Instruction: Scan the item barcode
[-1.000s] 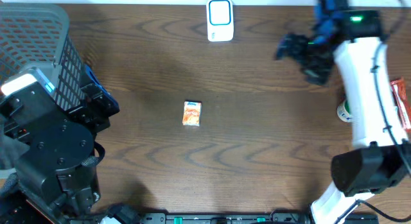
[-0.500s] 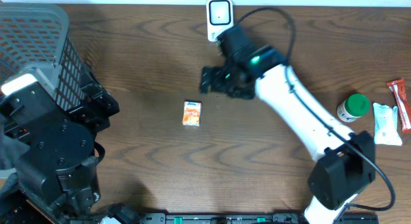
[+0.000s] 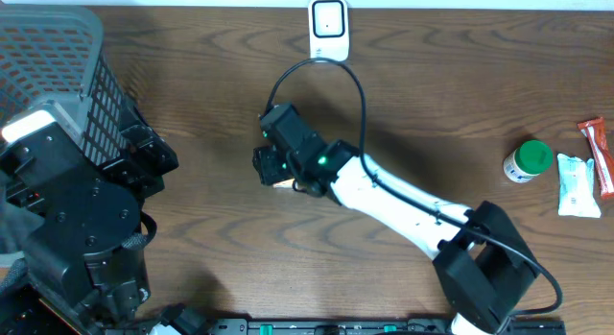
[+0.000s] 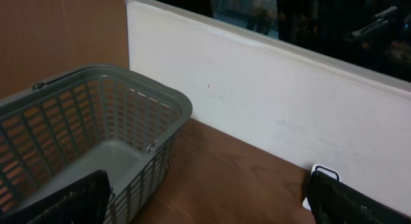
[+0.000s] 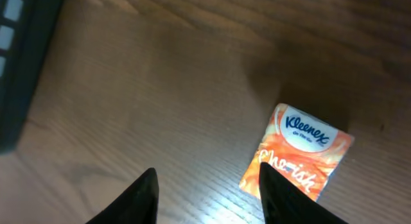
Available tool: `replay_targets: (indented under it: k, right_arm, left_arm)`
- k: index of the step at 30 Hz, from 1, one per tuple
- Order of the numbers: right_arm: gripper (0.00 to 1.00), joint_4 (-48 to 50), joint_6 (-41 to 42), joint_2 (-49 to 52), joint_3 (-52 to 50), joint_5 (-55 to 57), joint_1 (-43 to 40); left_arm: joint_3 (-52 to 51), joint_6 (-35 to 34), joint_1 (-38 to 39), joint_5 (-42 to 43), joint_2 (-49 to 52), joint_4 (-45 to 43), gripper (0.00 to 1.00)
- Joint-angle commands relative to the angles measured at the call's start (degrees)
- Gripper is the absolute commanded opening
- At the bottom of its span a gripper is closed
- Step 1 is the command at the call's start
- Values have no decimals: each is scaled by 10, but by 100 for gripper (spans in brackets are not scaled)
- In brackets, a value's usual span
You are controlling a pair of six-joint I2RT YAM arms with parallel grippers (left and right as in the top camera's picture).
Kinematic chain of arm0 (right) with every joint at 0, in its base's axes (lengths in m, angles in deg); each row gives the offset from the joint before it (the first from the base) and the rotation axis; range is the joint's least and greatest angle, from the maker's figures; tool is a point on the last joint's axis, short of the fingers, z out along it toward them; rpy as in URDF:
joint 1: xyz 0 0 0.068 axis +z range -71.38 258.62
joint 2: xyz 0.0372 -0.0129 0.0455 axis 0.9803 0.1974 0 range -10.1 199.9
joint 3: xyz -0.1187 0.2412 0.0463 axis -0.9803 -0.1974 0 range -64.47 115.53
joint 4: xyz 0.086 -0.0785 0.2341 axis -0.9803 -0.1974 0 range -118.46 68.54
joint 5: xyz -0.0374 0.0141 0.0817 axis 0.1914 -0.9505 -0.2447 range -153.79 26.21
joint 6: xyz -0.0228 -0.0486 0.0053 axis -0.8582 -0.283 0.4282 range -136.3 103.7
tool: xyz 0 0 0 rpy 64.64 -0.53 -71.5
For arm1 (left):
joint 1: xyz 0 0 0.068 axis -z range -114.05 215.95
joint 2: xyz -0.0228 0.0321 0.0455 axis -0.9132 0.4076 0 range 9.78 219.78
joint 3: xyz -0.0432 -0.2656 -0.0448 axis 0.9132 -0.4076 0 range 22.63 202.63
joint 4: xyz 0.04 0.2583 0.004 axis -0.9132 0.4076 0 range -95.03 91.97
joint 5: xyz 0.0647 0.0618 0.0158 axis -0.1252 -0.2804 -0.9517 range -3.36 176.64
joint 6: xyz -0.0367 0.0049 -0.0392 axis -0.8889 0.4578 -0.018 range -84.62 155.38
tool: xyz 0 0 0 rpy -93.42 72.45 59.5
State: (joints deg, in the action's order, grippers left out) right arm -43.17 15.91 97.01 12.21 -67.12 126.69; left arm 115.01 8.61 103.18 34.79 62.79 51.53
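Observation:
The item is a small orange Kleenex tissue pack [image 5: 302, 147] lying flat on the wooden table. In the overhead view it is almost hidden under my right gripper [image 3: 273, 168]; only an orange edge [image 3: 284, 184] shows. In the right wrist view my right gripper [image 5: 209, 176] hovers low with its jaws apart and bare table between them. Its right finger [image 5: 282, 198] overlaps the pack's left edge. The white scanner [image 3: 328, 29] stands at the far edge. My left gripper [image 4: 209, 185] is open and empty at the left, beside the basket.
A grey mesh basket [image 3: 58, 57] fills the far left corner. At the right edge stand a green-capped bottle [image 3: 528, 160], a white packet [image 3: 578, 184] and a red packet [image 3: 600, 157].
My right arm has swung from the far right across the table and come down over the tissue pack. Its jaws have narrowed. The left arm has not moved.

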Motion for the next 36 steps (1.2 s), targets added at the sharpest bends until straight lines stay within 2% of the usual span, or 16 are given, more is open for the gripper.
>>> replay_targets:
  k: [1, 8, 17, 24, 30, 36]
  right_arm:
    - [36, 13, 42, 17, -17, 92, 19]
    - [25, 34, 50, 66, -17, 58, 21]
    - [32, 43, 50, 83, -17, 25, 22]
    - [27, -28, 64, 83, -17, 55, 18]
    - [8, -64, 95, 83, -17, 64, -6]
    - [9, -92, 87, 60, -7, 64, -33]
  left_arm:
    - [0, -1, -2, -14, 1, 0, 98]
    - [0, -1, -2, -14, 1, 0, 98]
    - [0, -1, -2, -14, 1, 0, 98]
    - [0, -1, -2, -14, 1, 0, 98]
    - [0, -1, -2, -14, 1, 0, 98]
    - [0, -1, -2, -14, 1, 0, 98]
